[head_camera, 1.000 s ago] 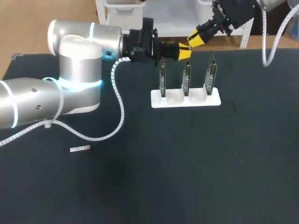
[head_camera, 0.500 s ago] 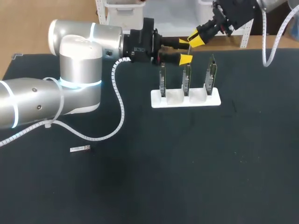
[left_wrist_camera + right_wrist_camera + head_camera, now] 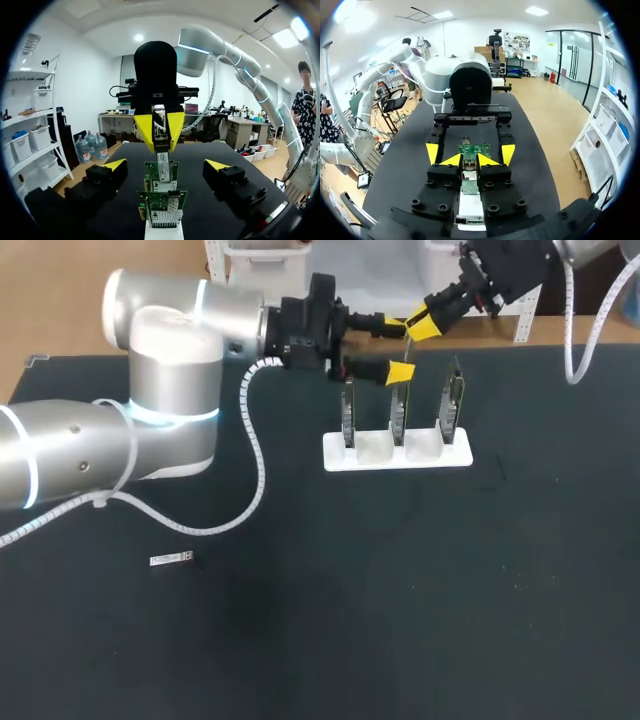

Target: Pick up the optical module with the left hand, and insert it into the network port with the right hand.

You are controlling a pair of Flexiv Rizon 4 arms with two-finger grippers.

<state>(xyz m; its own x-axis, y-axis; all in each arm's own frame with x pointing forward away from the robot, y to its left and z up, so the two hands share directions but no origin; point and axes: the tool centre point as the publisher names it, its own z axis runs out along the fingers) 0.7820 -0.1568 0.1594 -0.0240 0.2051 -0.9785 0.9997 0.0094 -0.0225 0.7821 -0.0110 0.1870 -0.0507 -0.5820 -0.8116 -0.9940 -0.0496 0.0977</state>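
**Head view: module's in the right pinch, crowded over the cards**

Well off to the left of the white stand, a small silver bar lies on the table; maybe a spare module, too small to tell. Just above the stand's back edge, the left gripper has its fingers spread wide, holding nothing. In the left wrist view its yellow tips flank the row of network cards without touching. Slightly right of that, the right gripper is pinching the optical module, which hangs right over the cards' top edges.

What worries me: the two grippers are really close above the stand, so a sideways correction by the right one could clip a spread left finger. The pinch seems to catch only the module's upper end, so coming down off-line it could twist, hit a card edge instead of the port, and lever that card over in the stand. I can't tell which card it's lined up with, either.
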